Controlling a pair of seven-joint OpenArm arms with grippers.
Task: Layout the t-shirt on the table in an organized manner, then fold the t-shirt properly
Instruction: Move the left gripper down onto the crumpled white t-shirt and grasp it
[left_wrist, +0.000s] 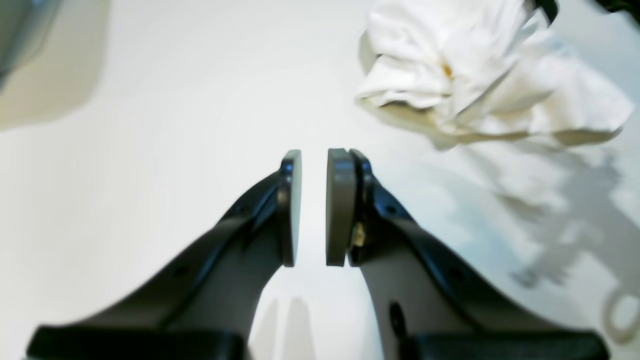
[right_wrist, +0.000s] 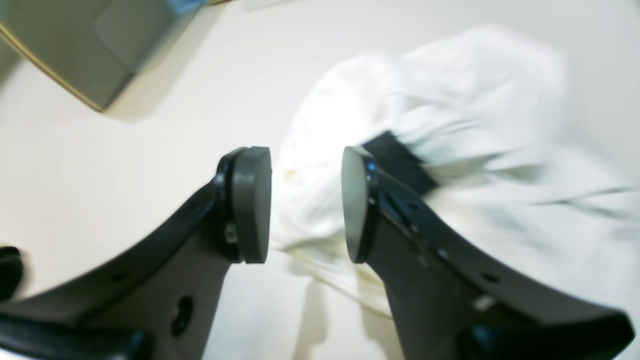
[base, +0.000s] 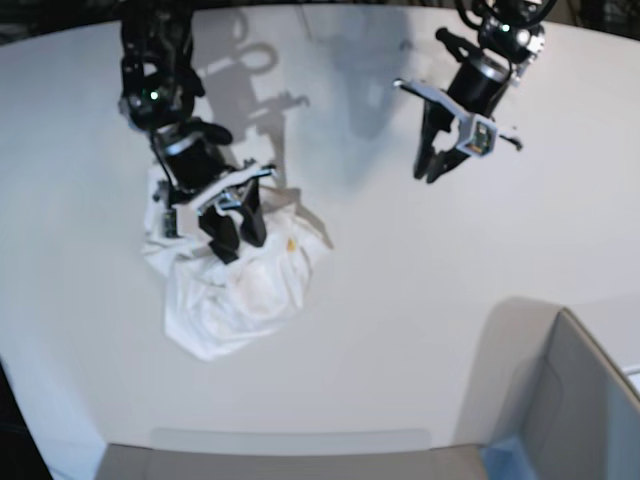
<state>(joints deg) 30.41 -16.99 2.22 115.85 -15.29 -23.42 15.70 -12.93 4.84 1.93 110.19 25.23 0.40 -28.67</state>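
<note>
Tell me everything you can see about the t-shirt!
The t-shirt is soft white cloth, scrunched into a lumpy pile, not spread out or folded. It lies on the big white table. A tiny orange bit of its print peeks out of the creases, and the right wrist view shows a black patch on it. The right gripper is well above the pile with jaws apart, and nothing shows between its pads. The other arm is off to the side.

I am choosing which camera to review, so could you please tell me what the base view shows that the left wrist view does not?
Only the base view shows the right gripper, jaws apart, over the crumpled t-shirt, plus the table's curved edge.

Only the left wrist view shows the left gripper close up, its pads slightly apart, nothing between.

Both show the t-shirt, the white table and the grey box.
</note>
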